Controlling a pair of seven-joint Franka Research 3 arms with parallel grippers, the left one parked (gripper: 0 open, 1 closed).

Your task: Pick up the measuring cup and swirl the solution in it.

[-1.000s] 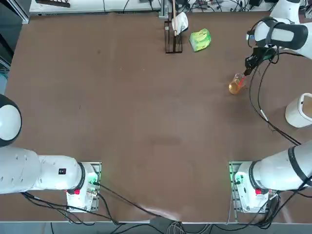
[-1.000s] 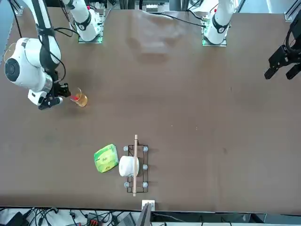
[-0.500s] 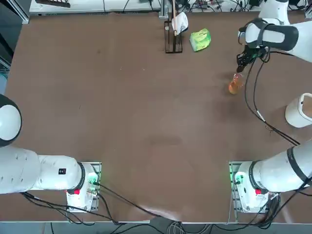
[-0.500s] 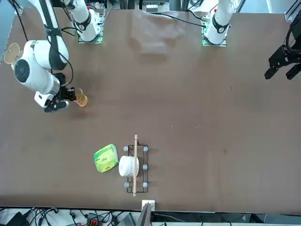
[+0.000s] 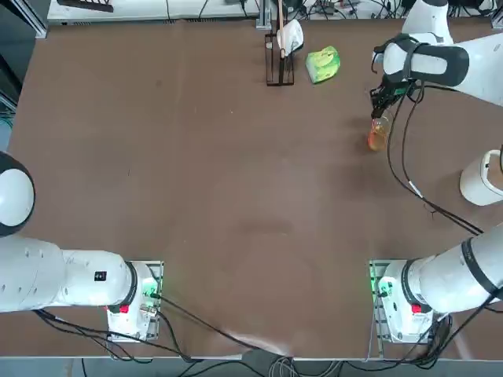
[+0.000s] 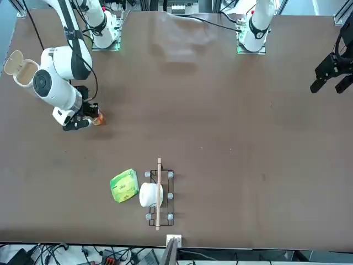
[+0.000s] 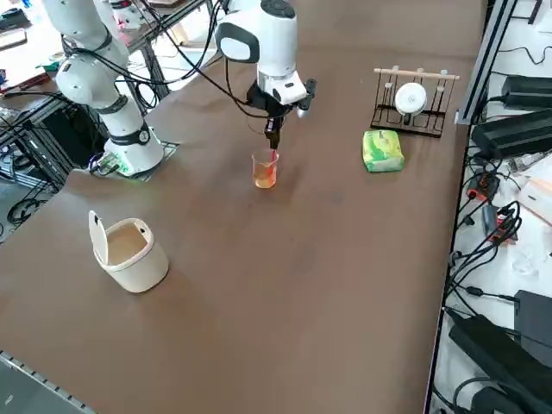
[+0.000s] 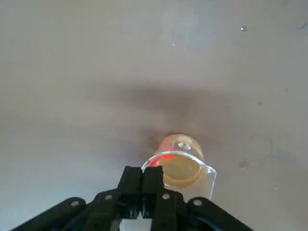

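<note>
The measuring cup is a small clear glass vessel at the table's far right, holding an orange solution. My right gripper points down over it, shut on the cup's rim. In the wrist view the two black fingers press together on the near wall of the cup, which shows a red glint. The front view has the cup just beside the gripper. Whether its base touches the table I cannot tell.
A white cup-like container with a hinged lid stands at the right edge, nearer the arm's base. A green packet and a wire rack with a white roll sit at the far edge, left of the cup.
The right wrist has swung left and farther out across the table. The cup's base has stayed almost in place while its tilt changed. The fingers stayed shut on the rim.
</note>
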